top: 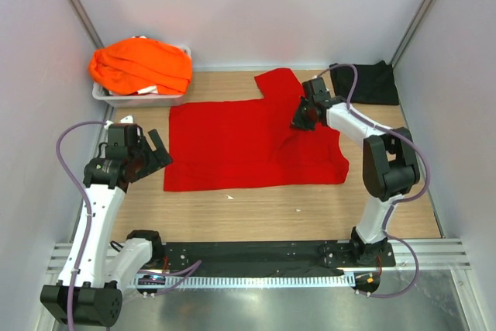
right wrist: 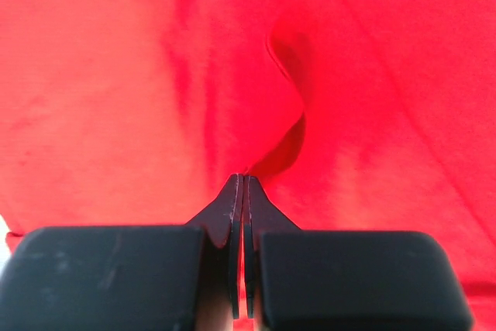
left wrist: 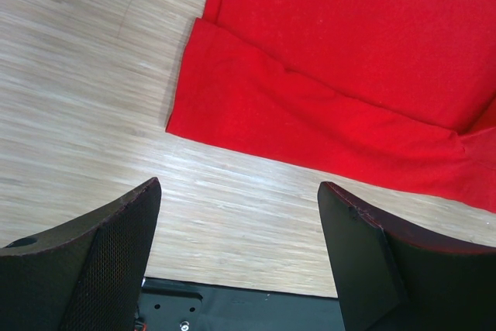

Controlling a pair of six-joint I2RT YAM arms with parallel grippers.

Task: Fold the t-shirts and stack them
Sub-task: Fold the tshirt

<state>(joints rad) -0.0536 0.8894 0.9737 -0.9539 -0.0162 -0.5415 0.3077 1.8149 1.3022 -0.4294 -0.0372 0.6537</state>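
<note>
A bright red t-shirt point(top: 248, 145) lies spread on the wooden table, one sleeve pointing to the back. My right gripper point(top: 299, 120) is over its right part, shut on a pinch of the red cloth point(right wrist: 256, 98), which puckers up at the fingertips. My left gripper point(top: 159, 153) is open and empty, just off the shirt's left edge; its view shows the shirt's folded hem corner point(left wrist: 232, 91) ahead of the fingers point(left wrist: 116, 238). Orange t-shirts point(top: 141, 65) are heaped in the grey tray. A black t-shirt point(top: 366, 83) lies at the back right.
The grey plastic tray point(top: 108, 97) stands at the back left against the wall. White walls close in the left, back and right sides. A black mounting rail point(top: 256, 257) runs along the near table edge.
</note>
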